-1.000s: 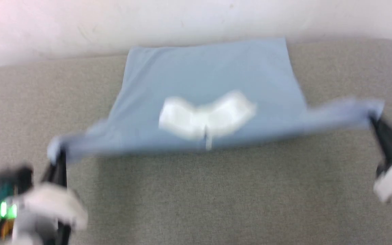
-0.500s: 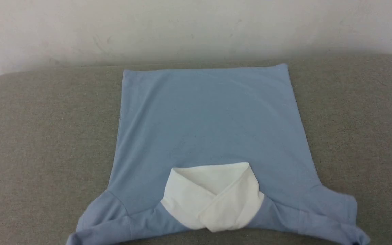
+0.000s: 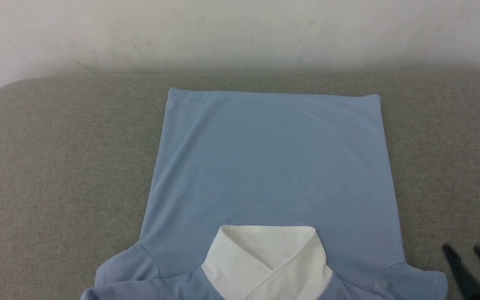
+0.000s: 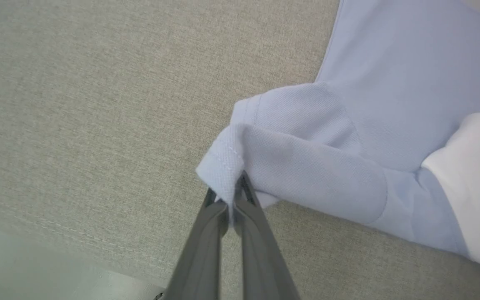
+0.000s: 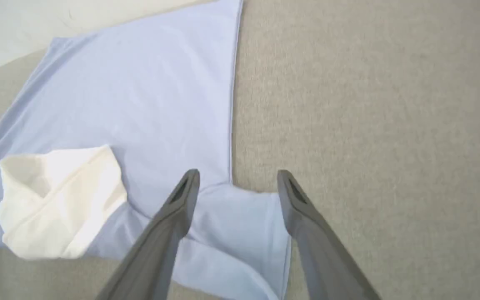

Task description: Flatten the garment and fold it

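- While the left end effector is clamped tight on the hem of one short sleeve, left of the white collar, the cloth curls and bunches at the grip.
- Right of the collar, the right end effector stands wide apart and holds nothing. Its two fingers are in the air near the other sleeve, clear of it.
- One light blue polo shirt lies spread on the grey fabric bench. The collar is nearest the robot, and the straight bottom hem lies on the side farthest from the collar, near the pale wall.
- Beyond the collar the body cloth is nearly flat, with faint creases on the collar's left; both side edges run straight.
- Bare bench lies open left and right of the collar, past each sleeve, and a narrower strip shows beyond the hem.
- Count: one shirt, one collar, two sleeves, two end effectors, each with two dark fingers.
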### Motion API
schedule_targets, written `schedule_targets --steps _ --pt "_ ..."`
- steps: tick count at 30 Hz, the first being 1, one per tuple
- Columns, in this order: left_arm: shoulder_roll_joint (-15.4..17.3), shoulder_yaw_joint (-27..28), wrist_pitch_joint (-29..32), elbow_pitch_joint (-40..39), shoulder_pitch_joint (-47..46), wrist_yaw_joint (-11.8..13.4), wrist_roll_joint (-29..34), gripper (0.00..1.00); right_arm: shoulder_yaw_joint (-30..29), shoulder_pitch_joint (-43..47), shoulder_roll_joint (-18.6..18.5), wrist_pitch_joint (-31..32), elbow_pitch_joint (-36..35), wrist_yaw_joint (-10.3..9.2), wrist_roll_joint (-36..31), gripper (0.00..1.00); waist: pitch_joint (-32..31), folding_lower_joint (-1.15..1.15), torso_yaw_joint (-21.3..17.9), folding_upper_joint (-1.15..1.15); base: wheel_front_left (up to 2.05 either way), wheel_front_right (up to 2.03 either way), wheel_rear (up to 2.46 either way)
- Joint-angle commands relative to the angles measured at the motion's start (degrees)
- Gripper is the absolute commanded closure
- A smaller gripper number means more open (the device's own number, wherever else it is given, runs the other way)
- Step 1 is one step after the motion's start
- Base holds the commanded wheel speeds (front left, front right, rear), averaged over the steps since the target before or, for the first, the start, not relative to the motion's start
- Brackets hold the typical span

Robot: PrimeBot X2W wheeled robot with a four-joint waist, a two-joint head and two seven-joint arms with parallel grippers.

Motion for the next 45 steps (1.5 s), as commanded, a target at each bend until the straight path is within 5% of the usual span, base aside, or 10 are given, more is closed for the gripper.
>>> schedule_targets --steps 1,7,14,21,35,36,38,45 --pt "-0.52 -0.25 -1.12 0.11 -1.69 -0.70 0.26 1.00 -1.18 -5.20 -0.77 -3.00 0.04 -0.04 -0.88 0.00 1.45 0.00 1.11 0.00 0.00 0.00 0.00" --pt "-2.61 -2.16 -4.52 0.03 -5.98 -2.09 1.44 1.00 -2.50 -22.60 -4.30 -9.14 12.60 -0.04 -1.01 0.00 4.49 0.00 5.29 0.00 0.00 0.00 0.00" --pt "-5.07 -5.44 -7.70 -0.36 -11.29 -3.79 3.32 1.00 -2.30 -43.83 -11.53 -8.46 35.64 -0.04 0.07 0.00 9.47 0.00 11.34 0.00 0.00 0.00 0.00" --pt "-6.94 -8.48 -10.45 -0.70 -16.87 -6.18 4.96 1.00 -0.44 -59.51 -16.71 -2.16 53.55 -0.04 0.23 0.00 13.68 0.00 16.99 0.00 0.00 0.00 0.00" --pt "-9.10 -10.97 -13.35 -1.61 -20.96 -9.00 4.67 1.00 2.52 -70.40 -21.05 13.65 70.91 -0.04 -3.82 0.00 17.56 0.00 19.97 0.00 0.00 0.00 0.00" --pt "-9.10 -10.94 -13.45 -1.36 -20.95 -9.05 4.58 1.00 2.48 -70.29 -20.92 15.81 72.02 -0.04 -4.24 0.55 17.43 0.00 19.89 0.00 0.00 0.00 0.00" --pt "-9.06 -10.79 -13.59 -0.86 -20.92 -9.10 4.39 1.00 2.25 -70.29 -20.41 19.46 73.46 -0.04 -4.65 1.00 17.01 0.00 19.61 0.00 0.00 0.00 0.00" --pt "-7.59 -10.04 -13.18 0.30 -20.92 -9.24 4.44 1.00 6.24 -70.37 -22.22 16.11 66.28 -0.04 -6.04 1.00 13.59 0.00 18.08 0.00 0.00 0.00 0.00"
